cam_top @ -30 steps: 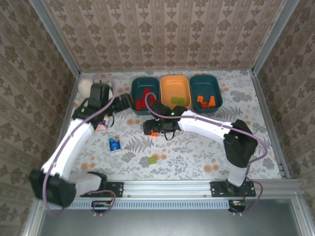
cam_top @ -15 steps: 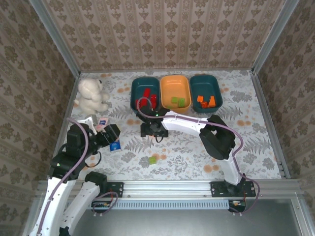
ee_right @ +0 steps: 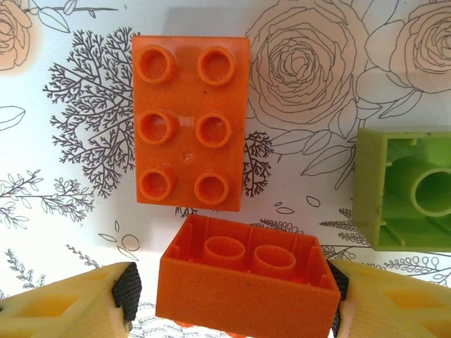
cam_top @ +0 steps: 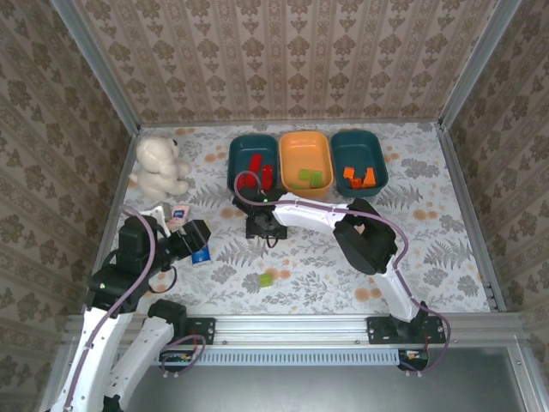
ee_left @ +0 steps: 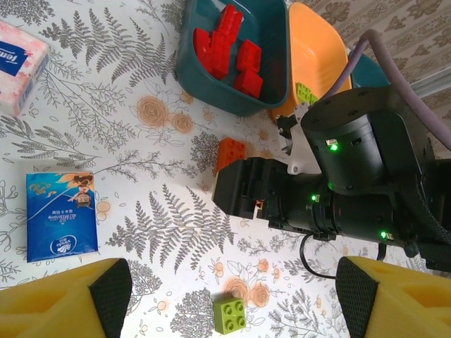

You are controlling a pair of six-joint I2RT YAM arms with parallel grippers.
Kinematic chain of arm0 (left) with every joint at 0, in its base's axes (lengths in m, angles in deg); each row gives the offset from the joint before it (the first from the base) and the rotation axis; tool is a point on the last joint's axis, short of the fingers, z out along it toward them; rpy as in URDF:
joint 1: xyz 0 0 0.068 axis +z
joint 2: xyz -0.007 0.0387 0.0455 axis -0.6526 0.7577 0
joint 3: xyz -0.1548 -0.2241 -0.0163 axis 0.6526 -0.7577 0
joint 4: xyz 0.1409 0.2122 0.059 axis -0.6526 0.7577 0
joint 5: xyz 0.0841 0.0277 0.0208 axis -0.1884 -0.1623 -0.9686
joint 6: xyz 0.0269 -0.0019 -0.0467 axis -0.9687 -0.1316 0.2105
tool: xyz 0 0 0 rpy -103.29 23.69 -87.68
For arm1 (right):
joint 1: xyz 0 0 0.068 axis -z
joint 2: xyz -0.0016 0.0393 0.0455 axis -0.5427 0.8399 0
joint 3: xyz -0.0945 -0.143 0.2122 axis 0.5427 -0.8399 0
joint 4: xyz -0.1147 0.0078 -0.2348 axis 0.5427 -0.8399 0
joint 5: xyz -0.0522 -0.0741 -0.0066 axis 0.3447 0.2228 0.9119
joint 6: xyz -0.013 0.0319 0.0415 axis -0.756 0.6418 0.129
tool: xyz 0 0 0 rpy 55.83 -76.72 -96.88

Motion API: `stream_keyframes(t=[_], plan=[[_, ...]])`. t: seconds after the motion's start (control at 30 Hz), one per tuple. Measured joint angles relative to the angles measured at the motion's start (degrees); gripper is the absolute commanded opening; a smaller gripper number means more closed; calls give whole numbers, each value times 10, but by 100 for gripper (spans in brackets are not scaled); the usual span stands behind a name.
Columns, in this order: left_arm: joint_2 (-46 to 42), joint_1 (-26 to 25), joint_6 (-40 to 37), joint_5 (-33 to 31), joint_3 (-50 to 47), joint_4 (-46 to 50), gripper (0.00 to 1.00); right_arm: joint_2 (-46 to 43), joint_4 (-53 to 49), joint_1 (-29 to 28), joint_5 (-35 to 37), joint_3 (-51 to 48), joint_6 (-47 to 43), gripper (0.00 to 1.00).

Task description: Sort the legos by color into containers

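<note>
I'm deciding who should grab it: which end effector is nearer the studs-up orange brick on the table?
Right. The right end effector sits directly beside the orange brick. The left end effector hangs well off to its left, by the blue carton.

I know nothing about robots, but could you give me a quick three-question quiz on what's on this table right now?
1. True or false: the orange tub holds green bricks.
2. The brick sitting between the fingers of the right gripper is: A red, B orange, C green.
3. What colour is the lone brick nearest the near edge of the table?

Key: 1 true; 2 B; 3 green.
</note>
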Motion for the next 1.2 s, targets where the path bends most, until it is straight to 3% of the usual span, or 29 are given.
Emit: stream_keyframes(t=[0.3, 0.5, 0.67, 0.8, 1.0, 1.2], plan=[[8, 0, 0, 10, 0, -3, 77, 0, -7, 0, 7, 9, 2, 44], [10, 0, 0, 16, -2, -10, 76, -15, -9, 0, 8, -2, -3, 40], [37, -7, -2, 28, -6, -30, 74, -90, -18, 2, 24, -35, -21, 38], [84, -61, -13, 23, -9, -52, 73, -184, -25, 22, 39, -65, -43, 36], [202, -171, -37, 7, -2, -114, 74, -291, -23, 159, 60, -98, -96, 35], [354, -226, -70, 7, 67, -168, 74, -245, -6, 315, 63, -81, -149, 34]])
